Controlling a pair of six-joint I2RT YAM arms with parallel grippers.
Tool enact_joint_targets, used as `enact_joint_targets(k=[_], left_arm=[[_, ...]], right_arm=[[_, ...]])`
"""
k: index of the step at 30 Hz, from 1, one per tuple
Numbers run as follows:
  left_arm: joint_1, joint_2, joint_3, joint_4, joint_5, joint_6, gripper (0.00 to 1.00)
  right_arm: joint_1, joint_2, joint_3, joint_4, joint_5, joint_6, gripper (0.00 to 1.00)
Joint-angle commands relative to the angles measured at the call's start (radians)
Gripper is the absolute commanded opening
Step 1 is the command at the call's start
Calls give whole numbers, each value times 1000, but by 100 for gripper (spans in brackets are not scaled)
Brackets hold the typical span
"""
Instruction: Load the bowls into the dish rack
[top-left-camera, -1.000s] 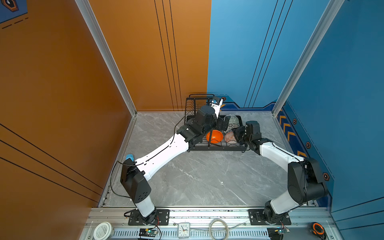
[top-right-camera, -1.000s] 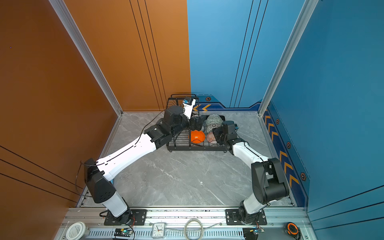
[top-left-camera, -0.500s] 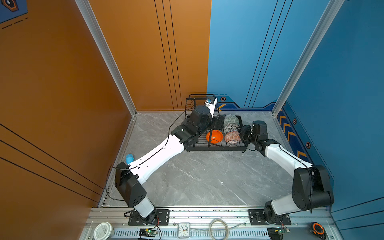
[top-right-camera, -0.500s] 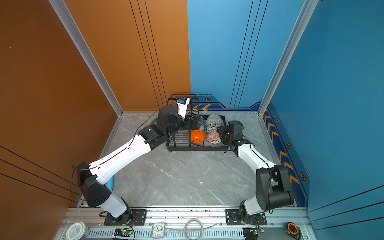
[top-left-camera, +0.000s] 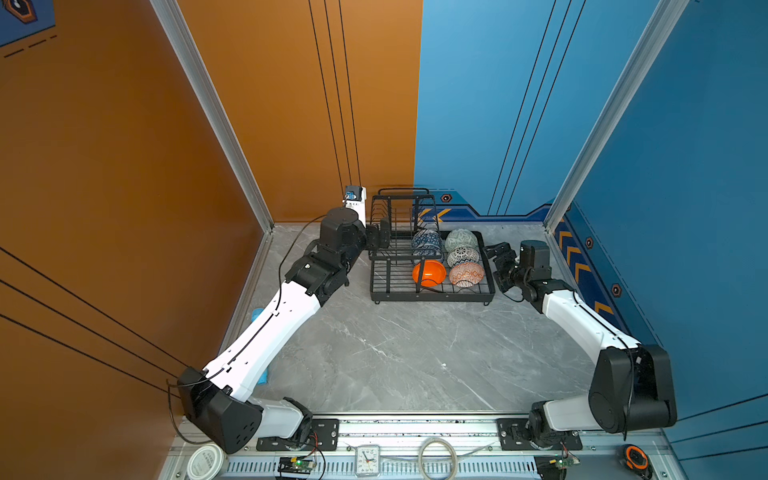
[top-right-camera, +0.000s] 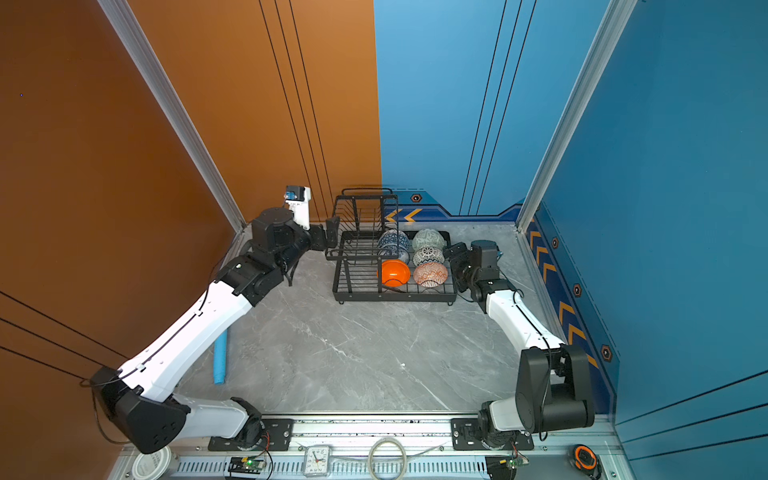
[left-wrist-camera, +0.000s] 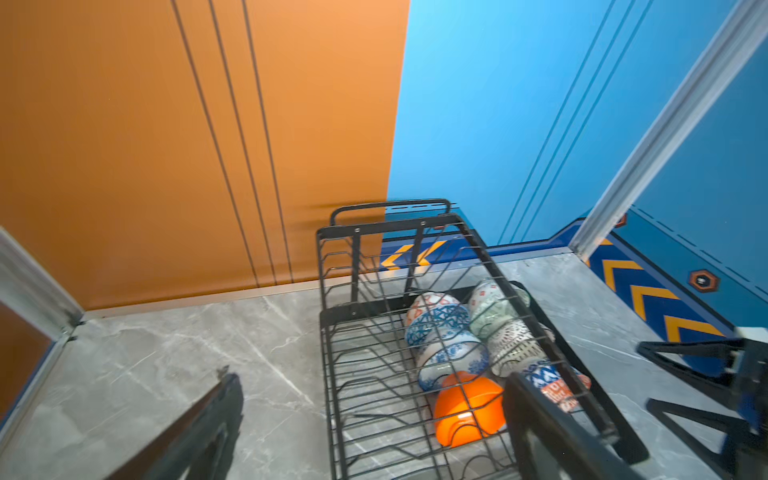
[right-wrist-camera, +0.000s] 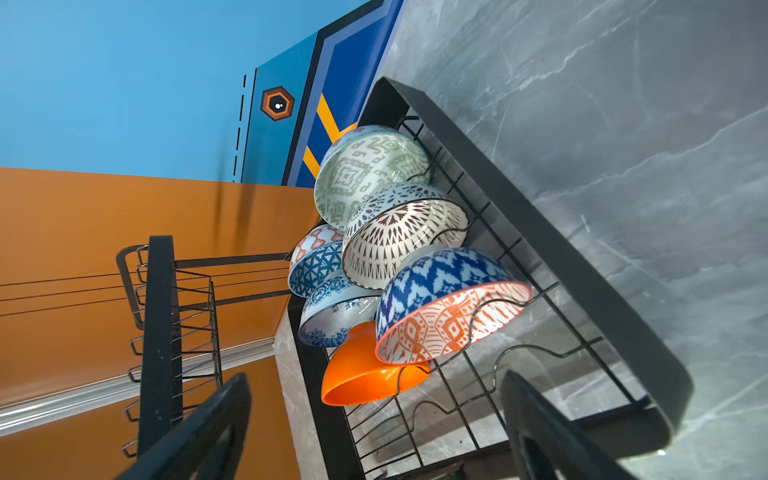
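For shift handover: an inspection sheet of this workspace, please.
Surface: grey marble-look tabletop, no spills seen.
Job's things: black wire dish rack holds all six on its base tray: glossy orange bowl, blue geometric bowl, white blue-floral bowl, pale green patterned bowl, white-black lattice bowl, orange-white diamond bowl.
Clutter: light-blue cylinder at tabletop's left edge; small clock, orange tape measure on front rail.
Grippers: left gripper open, empty, by the rack's left end; right gripper open, empty, by its right end.
Cables: black cable along left arm; pale coiled cable on front rail.
Surroundings: orange wall panels, blue wall panels.
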Motion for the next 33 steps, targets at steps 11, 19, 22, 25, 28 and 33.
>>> enact_joint_targets(k=[11, 19, 22, 25, 28, 33], left_arm=[[341, -165, -295, -23, -106, -166, 98], [358, -127, -570, 209, -310, -61, 98], [367, -79, -617, 266, -320, 4, 98], [390, -25, -653, 298, -339, 29, 98], [419, 15, -717, 388, -325, 32, 98], [453, 79, -830, 603, -263, 17, 98]], right_arm=[[-116, -80, 32, -273, 142, 9, 100], [-222, -69, -61, -427, 291, 28, 100], [-226, -57, -77, -440, 390, -32, 100], [-221, -45, -80, -438, 485, -125, 100], [-214, -33, -87, -381, 568, -294, 100], [-186, -6, -138, -198, 717, -542, 100]])
